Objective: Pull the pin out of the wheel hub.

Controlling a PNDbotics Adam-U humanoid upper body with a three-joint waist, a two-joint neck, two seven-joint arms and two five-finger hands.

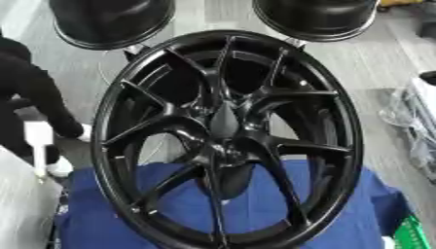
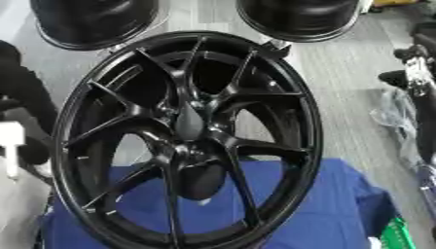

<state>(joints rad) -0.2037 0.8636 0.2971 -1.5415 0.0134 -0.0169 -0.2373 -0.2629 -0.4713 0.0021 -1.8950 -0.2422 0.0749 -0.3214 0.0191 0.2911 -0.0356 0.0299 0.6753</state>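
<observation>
My left hand shows in neither eye view and my right hand just at the right edge of the right one, so I cannot tell whether they are released, clenched or grasping anything. What fills my sight is the wheel hub (image 1: 226, 138), a glossy black alloy rim standing nearly upright and facing me, its thin spokes running from the rim to a dark centre. At that centre I see a tapered dark shape (image 1: 224, 121) lying over the middle, but I cannot make out whether it is the pin or part of the hub itself. The lower part of the wheel stands over a blue cloth (image 1: 349, 214) that covers the support in front of me, and the cloth shows through the gaps between the lower spokes.

Beyond the top of the wheel, 2 more black rims (image 1: 111, 22) sit raised above the grey plank floor (image 1: 366, 68). A green-edged thing (image 1: 411, 236) shows at the lower right corner of the cloth. To my left, a person in dark clothes (image 1: 30, 92) stands on the floor, apart from the wheel.
</observation>
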